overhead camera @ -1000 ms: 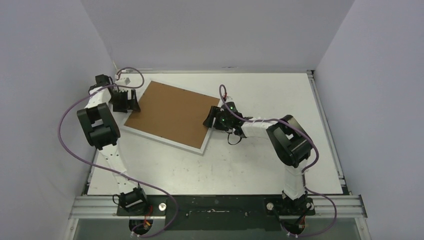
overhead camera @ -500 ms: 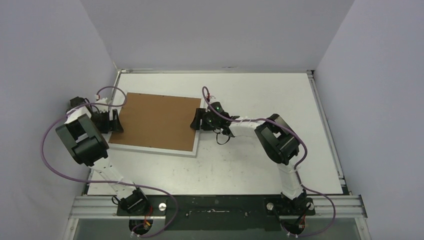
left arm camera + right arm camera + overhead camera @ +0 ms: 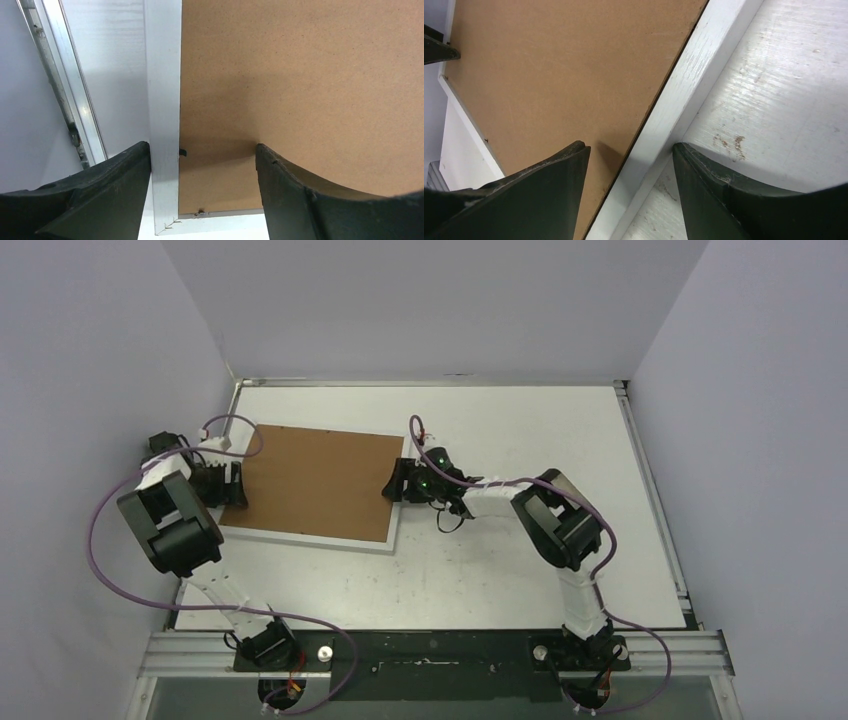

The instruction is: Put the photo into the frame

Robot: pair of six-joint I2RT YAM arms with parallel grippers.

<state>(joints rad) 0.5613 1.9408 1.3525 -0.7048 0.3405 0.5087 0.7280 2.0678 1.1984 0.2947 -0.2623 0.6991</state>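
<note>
One white, thin-rimmed rectangular frame (image 3: pixel 164 100) lay back-up on the left of the scuffed table (image 3: pixel 520 420), one matte brown backing board (image 3: pixel 315 480) filling it. The left gripper (image 3: pixel 230 485) and right gripper (image 3: pixel 395 481) straddled opposite edges, jaws spread, pinching nothing

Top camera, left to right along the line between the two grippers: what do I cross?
left gripper, open over the left edge of the frame → brown backing board lying in the frame → right gripper, open over the frame's right edge → bare table
</note>
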